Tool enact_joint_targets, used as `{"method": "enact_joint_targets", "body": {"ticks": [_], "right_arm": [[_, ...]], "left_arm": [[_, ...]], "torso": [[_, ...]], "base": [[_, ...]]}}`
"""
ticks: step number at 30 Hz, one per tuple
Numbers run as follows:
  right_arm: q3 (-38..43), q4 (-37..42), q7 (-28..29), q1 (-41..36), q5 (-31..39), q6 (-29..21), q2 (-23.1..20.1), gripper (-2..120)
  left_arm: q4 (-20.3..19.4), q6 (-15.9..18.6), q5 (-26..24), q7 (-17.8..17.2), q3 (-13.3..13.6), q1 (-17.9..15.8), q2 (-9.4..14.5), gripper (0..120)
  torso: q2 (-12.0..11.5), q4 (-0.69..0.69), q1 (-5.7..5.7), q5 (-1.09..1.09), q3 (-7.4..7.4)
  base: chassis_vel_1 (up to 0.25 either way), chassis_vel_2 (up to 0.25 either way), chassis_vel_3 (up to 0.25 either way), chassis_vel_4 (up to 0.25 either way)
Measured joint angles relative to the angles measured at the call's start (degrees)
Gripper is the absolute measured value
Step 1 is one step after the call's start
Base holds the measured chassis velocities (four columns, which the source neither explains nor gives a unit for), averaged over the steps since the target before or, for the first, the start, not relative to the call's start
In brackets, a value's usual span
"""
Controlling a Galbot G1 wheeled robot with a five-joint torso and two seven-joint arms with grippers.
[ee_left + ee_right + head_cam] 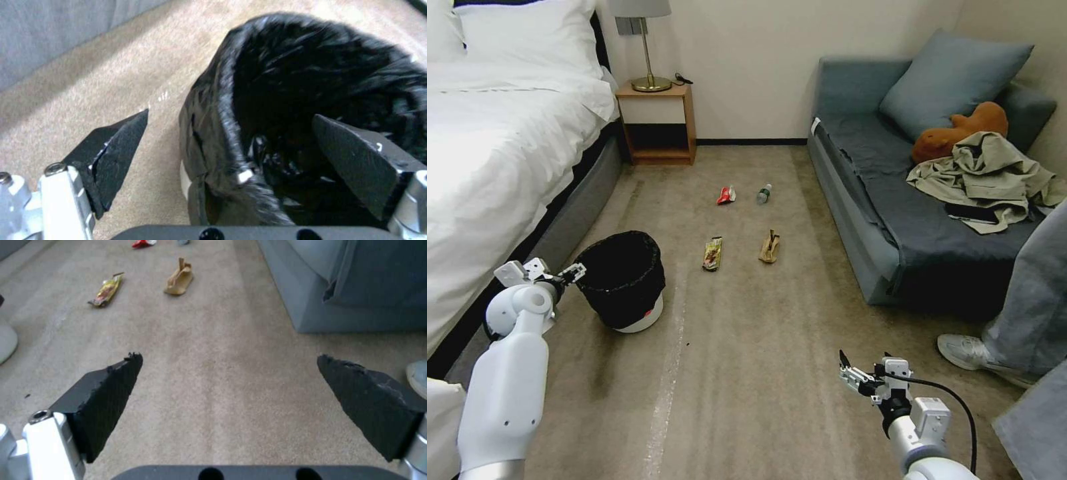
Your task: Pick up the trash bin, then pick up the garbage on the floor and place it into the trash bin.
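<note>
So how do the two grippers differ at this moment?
The left gripper straddles the rim of the round white trash bin with its black bag, one finger inside and one outside; the right gripper hovers over bare beige carpet, away from everything. Both are open and empty.

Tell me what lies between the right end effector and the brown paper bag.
Bare carpet, seen in the right wrist view: nothing lies between the open right end effector and the paper bag.
</note>
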Motion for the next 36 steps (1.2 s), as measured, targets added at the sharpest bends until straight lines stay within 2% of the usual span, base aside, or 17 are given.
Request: {"method": "enact_joint_targets", "body": {"ticks": [6,18,20,23,25,26,28,31,34,35,36], "right_arm": [[0.1,-0.36,0.07,0.09,-0.1,0.01,0.36,100],[-0.52,-1.11,0.15,0.17,-1.03,0.01,1.32,100],[-0.54,-1.23,0.23,0.14,-1.06,0.01,1.5,100],[-0.56,-1.23,0.27,0.15,-1.04,0.01,1.56,100],[-0.79,-1.21,0.31,0.13,-0.8,-0.02,1.61,100],[-0.79,-1.21,0.31,0.13,-0.8,-0.02,1.61,100],[-1.17,-0.89,0.36,0.09,-0.36,-0.25,1.7,100],[-1.44,-0.68,0.66,0.14,0.04,-0.19,1.78,100],[-1.69,-0.03,1.08,0.08,1.08,0.04,1.66,100],[-1.69,-0.03,1.08,0.08,1.08,0.04,1.66,100],[-1.68,0.16,1.12,-0.07,1.43,0.06,1.53,100]], "left_arm": [[4.64,0.02,0.88,0.27,0.42,-1.9,-0.7,99],[10.77,-0.5,3.53,2.27,1.57,-5.4,-1.82,97],[12.24,-0.9,4.76,3.32,1.89,-5.92,-1.82,86],[12.76,-1.02,4.94,3.74,2.04,-6.0,-1.76,79],[14.05,-1.13,5.12,4.44,2.14,-6.35,-1.7,67],[14.05,-1.13,5.12,4.44,2.14,-6.35,-1.7,67],[15.64,-1.55,5.6,5.2,2.24,-6.82,-1.61,55],[16.17,-1.82,5.77,5.56,2.23,-6.93,-1.58,49],[16.11,-2.02,5.98,5.8,1.96,-6.66,-1.59,33],[16.11,-2.02,5.98,5.8,1.96,-6.66,-1.59,33],[15.8,-2.03,6.0,5.8,1.88,-6.38,-1.61,29]], "torso": [[0.0,0.01,0.0,0.0,0.0],[0.0,0.0,0.0,0.01,0.0],[0.0,0.0,0.0,0.0,0.0],[0.0,0.0,0.0,0.0,0.0],[0.0,0.0,0.0,0.01,0.0],[0.0,0.0,0.0,0.01,0.0],[0.0,0.01,0.0,0.01,-0.01],[0.01,0.01,0.0,0.04,-0.02],[0.01,0.01,0.0,0.04,-0.02],[0.01,0.01,0.0,0.04,-0.02],[0.01,0.01,0.0,0.03,-0.02]], "base": [[0.0,0.0,0.0,0.0],[0.0,0.0,0.0,0.0],[0.0,0.0,0.0,0.0],[0.0,0.0,0.0,0.0],[0.0,0.0,0.0,0.0],[0.0,0.0,0.0,0.0],[0.0,0.0,0.0,0.0],[0.0,0.0,0.0,0.0],[0.0,0.0,0.0,0.0],[0.0,0.0,0.0,0.0],[0.0,0.0,0.0,0.0]]}}
